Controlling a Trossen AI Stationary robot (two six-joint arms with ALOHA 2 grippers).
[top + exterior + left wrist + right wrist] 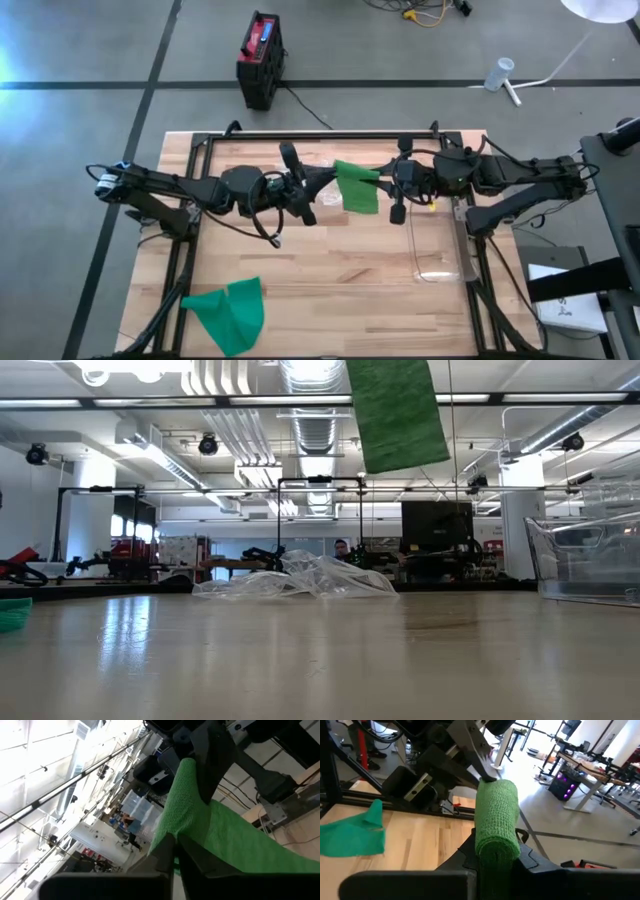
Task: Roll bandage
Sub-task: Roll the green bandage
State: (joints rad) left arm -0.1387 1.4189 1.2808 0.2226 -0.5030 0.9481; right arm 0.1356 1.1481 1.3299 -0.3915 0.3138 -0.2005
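So nearest the front edge of the bench [330,290], over by the front-left corner, there's a loose green bandage [228,312] just lying crumpled on the wood, nobody touching it. Along the right edge sits a clear plastic container [438,250], and you can see its wall from table height too. Moving back toward the middle, both arms reach in from the sides and meet above the bench, well clear of the surface. The second green bandage [356,187] is stretched up in the air between them, with a flat tail hanging down that shows at the top of the low view. The left gripper [322,183] is closed, pinching one end of the rolled-up part; from its wrist camera the fabric [210,835] runs right out from between the fingers. The right gripper [388,183] is also closed, clamped on the rolled-up part, and its wrist view shows the tight green roll [496,817] sitting squarely between the fingers. Further back near the rear edge there's a crinkled clear plastic wrapper [300,578] lying on the bench. Past the bench, out on the floor, there's a black and red box [260,58] with a cable running from it
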